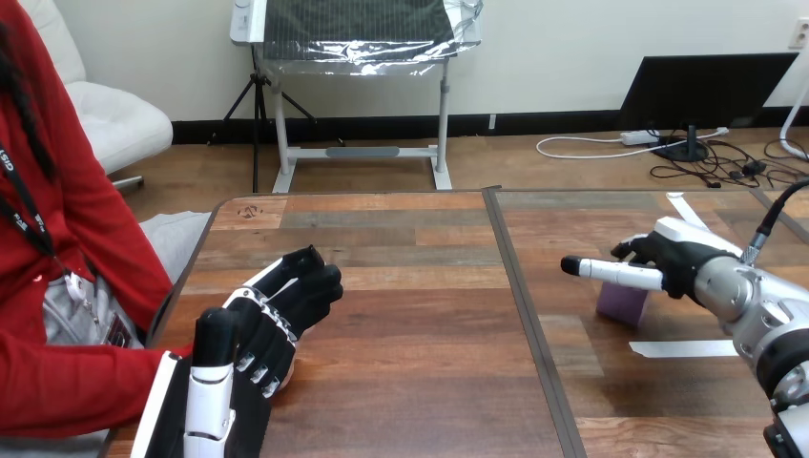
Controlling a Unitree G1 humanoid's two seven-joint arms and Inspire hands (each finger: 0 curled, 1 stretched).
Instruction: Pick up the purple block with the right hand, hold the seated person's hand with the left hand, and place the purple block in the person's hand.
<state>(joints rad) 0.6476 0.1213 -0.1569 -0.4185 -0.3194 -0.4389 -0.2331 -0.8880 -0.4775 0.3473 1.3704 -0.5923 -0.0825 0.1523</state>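
Near left, the left hand (272, 320) is black with white-shelled finger backs, and over on the right, the right hand (679, 253) wears a white back shell ahead of a rounded silver forearm (754, 298).

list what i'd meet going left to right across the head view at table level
the person's red sleeve → left robot hand → table seam → purple block; the right robot hand overlaps the block, so it is left unplaced

Purple block (622, 305) on wooden table (410, 286)
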